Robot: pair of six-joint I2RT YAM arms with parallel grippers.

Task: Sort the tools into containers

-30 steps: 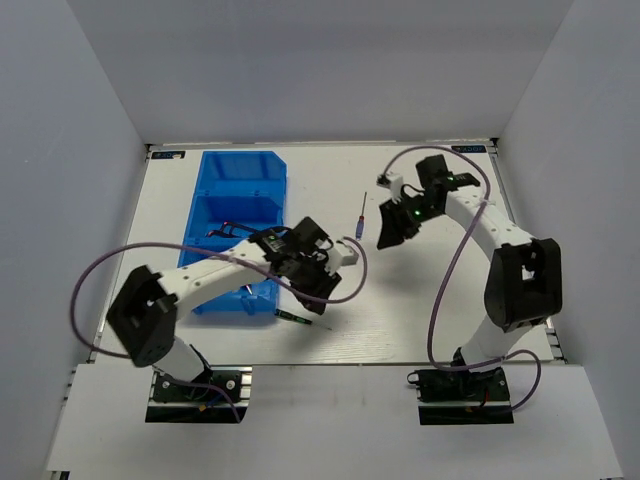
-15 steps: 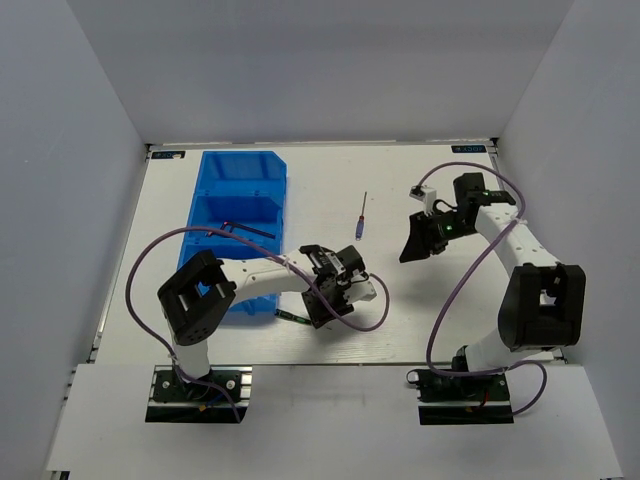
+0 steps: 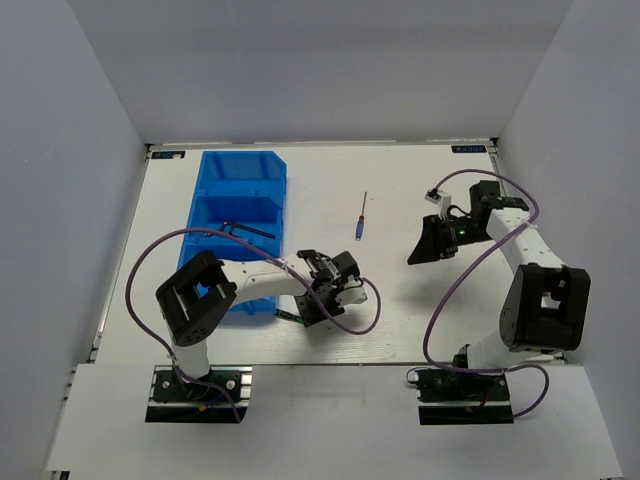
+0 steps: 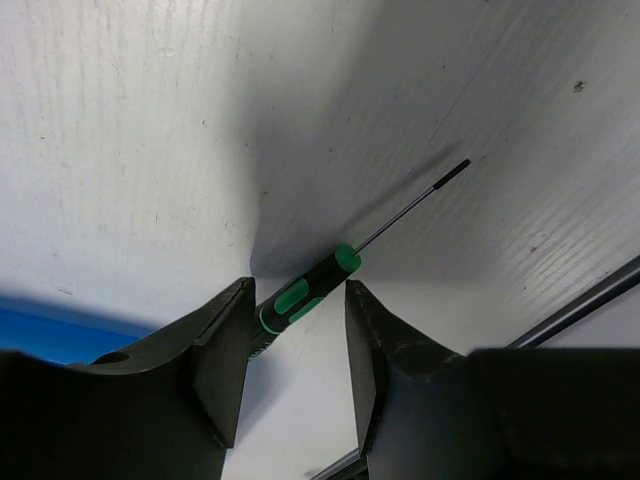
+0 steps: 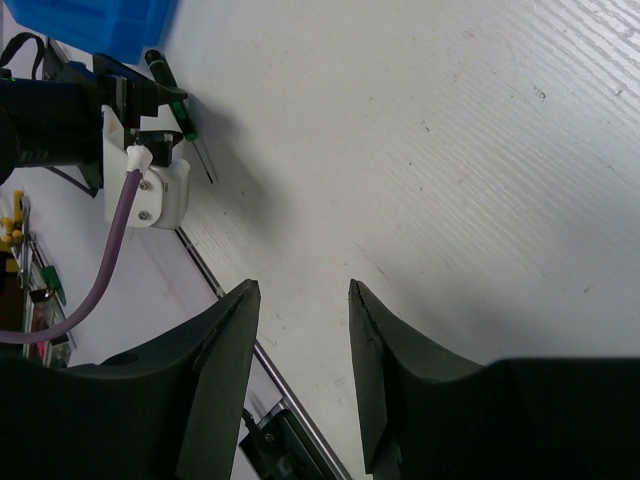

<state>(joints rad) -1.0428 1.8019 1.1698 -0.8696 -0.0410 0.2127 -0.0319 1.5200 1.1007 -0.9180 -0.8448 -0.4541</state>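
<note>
Left claw [image 3: 318, 298] hangs low over the worktop [image 3: 420, 310], just off the near right corner of the row of three joined bright blue plastic storage bins [image 3: 262, 172]. Its jaws stand apart. In the left wrist view they straddle the handle end of a stubby green-and-black-handled screwdriver with a thin dark shaft [image 4: 340, 262]. This tool lies flat on the white surface, shaft pointing away from the fingers [image 4: 225, 360]. Daylight shows between the handle and the right finger, so I judge it is not yet pinched.

The right claw [image 3: 432, 245] is also spread and carries nothing. It hovers above bare worktop on the right side, well apart from any tool.

As for progress, a dark L-shaped hex key [image 3: 248, 229] lies in the middle compartment, so at least one tool looks sorted. The left arm covers much of the near compartment, and what it holds cannot be told. I can make out nothing in the far one. Two tools are plainly left outside. One is the green screwdriver under the left claw. The other is a thin blue-handled screwdriver [image 3: 360, 215], lying alone between the bins and the right arm.

The step in hand appears to be closing on the green handle and lifting it across to a bin. The blue one seems a fair reach for either arm afterwards. Sorting looks well along but unfinished.
</note>
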